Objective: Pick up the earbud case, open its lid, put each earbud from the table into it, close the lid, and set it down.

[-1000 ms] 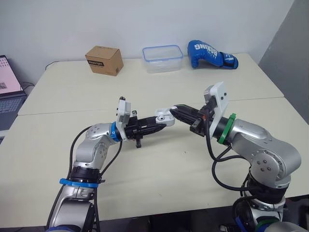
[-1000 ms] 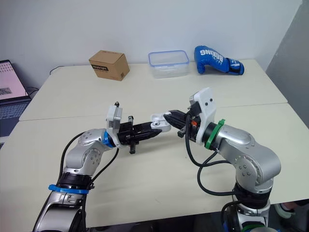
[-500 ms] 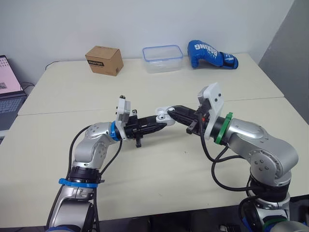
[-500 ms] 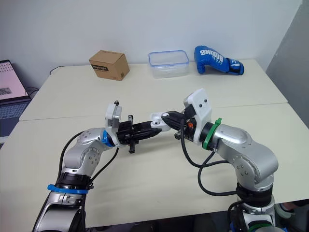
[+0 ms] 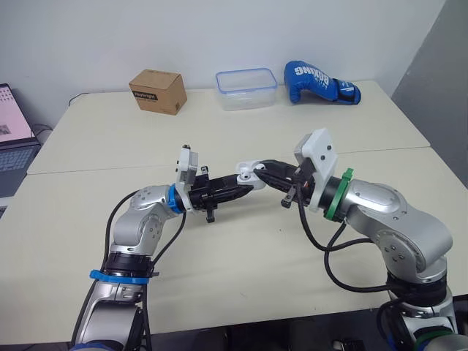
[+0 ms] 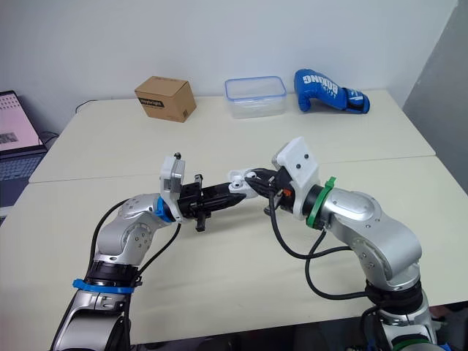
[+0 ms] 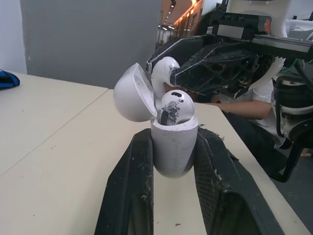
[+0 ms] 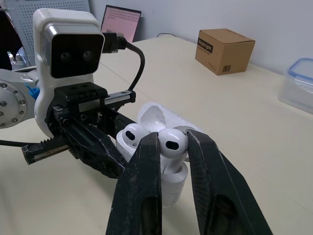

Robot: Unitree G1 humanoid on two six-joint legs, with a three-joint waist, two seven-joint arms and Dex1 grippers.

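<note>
The white earbud case (image 7: 174,149) is held above the middle of the table with my left gripper (image 5: 243,186) shut on its body. Its lid (image 7: 134,100) is tipped open. One white earbud (image 7: 176,107) sits in the case. My right gripper (image 8: 172,141) is shut on the second earbud (image 8: 173,145), which is at the case's open mouth beside the seated earbud (image 8: 132,135). The two grippers meet tip to tip over the table (image 5: 241,248). How far the held earbud has gone into its slot is hidden by the fingers (image 8: 146,161).
Along the table's far edge stand a cardboard box (image 5: 157,91), a clear plastic container with a blue rim (image 5: 246,88) and a blue boxing glove (image 5: 319,82). A laptop (image 5: 13,124) sits off the left edge.
My right gripper has moved slightly left with the earbud, still at the case's open mouth. The left gripper and the case have stayed in place.
</note>
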